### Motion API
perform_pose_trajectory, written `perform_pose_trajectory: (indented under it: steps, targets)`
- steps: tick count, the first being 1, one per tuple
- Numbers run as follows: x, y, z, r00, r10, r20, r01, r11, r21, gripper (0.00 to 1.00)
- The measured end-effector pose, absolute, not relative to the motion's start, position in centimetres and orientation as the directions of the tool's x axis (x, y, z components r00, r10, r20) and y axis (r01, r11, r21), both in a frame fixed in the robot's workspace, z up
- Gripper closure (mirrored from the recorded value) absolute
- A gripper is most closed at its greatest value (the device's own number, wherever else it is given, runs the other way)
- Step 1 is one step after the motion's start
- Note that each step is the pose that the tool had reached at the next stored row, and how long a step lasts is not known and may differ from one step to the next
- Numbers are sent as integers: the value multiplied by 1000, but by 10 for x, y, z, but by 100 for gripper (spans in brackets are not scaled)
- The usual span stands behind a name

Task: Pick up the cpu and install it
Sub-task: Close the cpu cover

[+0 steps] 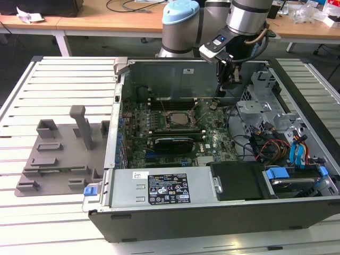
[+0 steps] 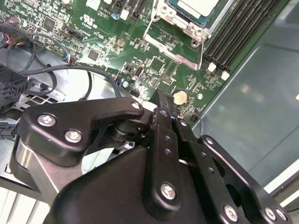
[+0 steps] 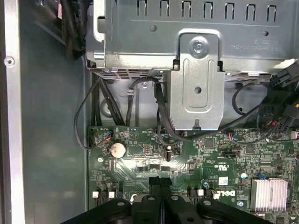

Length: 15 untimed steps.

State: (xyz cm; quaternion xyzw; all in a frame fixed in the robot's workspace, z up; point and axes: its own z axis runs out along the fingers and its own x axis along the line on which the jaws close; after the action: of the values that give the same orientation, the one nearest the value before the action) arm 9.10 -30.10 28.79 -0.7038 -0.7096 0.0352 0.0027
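Gripper point(image 3: 160, 181): black fingers pressed together, gripping nothing, above the green circuit board point(image 3: 224, 154) beside a coin battery point(image 3: 117, 149).
Cpu point(image 2: 198, 5): silvery square lying in its socket point(image 2: 180, 23) (just a corner visible), apart from the gripper.
Setting: open computer case point(image 1: 159, 74) on a slatted table point(image 1: 53, 69).

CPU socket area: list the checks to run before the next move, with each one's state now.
1. cpu lies inside the socket frame: ok.
2. End effector shut, with nothing held: ok.
3. End effector off the socket, over the motherboard near the coin cell battery: ok.
4. Black cables apart from the end effector: ok.
5. Socket lever latched down: cannot tell.
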Motion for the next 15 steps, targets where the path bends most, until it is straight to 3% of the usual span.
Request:
perform_pose_trajectory:
  steps: [15]
  targets:
    - [91,-301,274,-9,999,-46,999,7,-54,89]
